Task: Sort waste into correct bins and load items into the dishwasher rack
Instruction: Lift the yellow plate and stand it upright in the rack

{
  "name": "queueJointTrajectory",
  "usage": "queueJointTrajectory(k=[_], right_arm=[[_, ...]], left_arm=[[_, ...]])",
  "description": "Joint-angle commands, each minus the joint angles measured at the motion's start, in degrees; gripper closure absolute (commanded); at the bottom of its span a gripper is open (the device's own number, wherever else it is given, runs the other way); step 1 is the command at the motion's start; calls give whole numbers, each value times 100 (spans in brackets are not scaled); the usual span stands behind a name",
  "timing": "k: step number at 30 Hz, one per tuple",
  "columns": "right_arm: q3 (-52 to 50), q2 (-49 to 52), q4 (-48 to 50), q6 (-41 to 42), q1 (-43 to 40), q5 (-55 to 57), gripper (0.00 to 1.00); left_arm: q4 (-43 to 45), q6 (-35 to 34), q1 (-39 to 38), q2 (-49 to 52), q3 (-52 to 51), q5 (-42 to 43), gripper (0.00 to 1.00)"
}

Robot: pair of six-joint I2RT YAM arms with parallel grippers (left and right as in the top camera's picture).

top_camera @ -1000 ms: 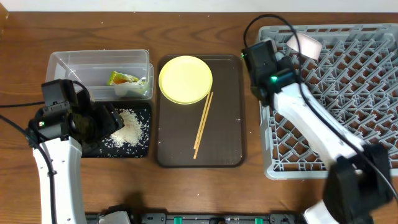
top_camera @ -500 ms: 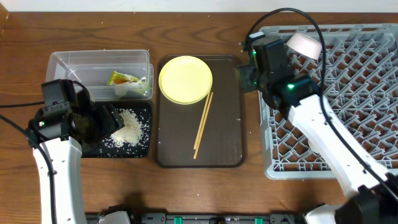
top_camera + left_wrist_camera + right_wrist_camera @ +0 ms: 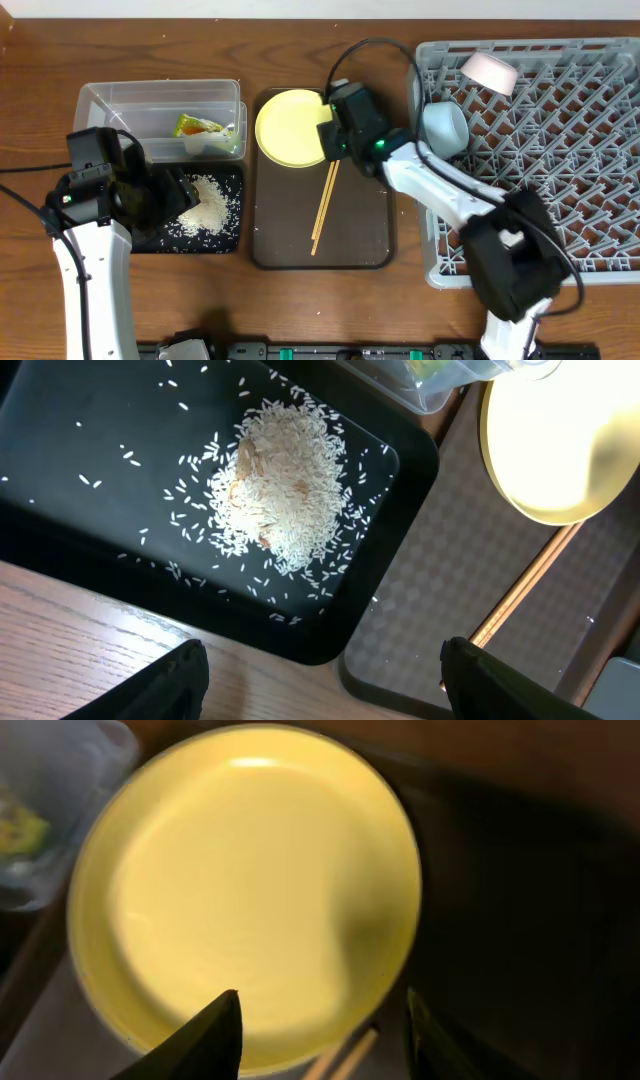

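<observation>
The yellow plate [image 3: 290, 125] lies at the far end of the brown serving tray [image 3: 370, 235], with the chopsticks [image 3: 327, 200] beside it. My right gripper [image 3: 333, 137] is open and empty over the plate's right edge; in the right wrist view the plate [image 3: 250, 880] fills the space in front of the open fingers [image 3: 320, 1035]. My left gripper [image 3: 185, 192] is open over the black tray [image 3: 150, 238], by the rice heap [image 3: 280, 490]. The wrapper [image 3: 198, 126] and a small white piece [image 3: 212, 144] lie in the clear tub [image 3: 130, 100]. The light-blue bowl [image 3: 445, 128] and white bowl [image 3: 490, 72] sit in the rack [image 3: 560, 200].
The clear tub and black tray stand one behind the other left of the serving tray. The rack stands close against the serving tray's right edge. My right arm stretches from the rack's front left corner across to the plate. Loose rice grains [image 3: 150, 510] are scattered over the black tray.
My right arm has swung left from the rack's far left corner to above the yellow plate. The light-blue bowl now shows in the rack there. The left arm has not moved.
</observation>
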Motion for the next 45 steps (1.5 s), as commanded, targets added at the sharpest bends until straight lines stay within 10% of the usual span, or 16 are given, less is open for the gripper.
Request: queueJointTrajectory(k=[1,26,45], right_arm=[[24,354,155,839,55,710,56],[31,660,640,935,-87,1005,98],[31,-2251,-929,-927,-741,1108,99]], left_arm=[[-17,28,24,0,57,-31,23],[-9,31,24,2,24,-33,23],[9,31,24,2,24,-35,23]])
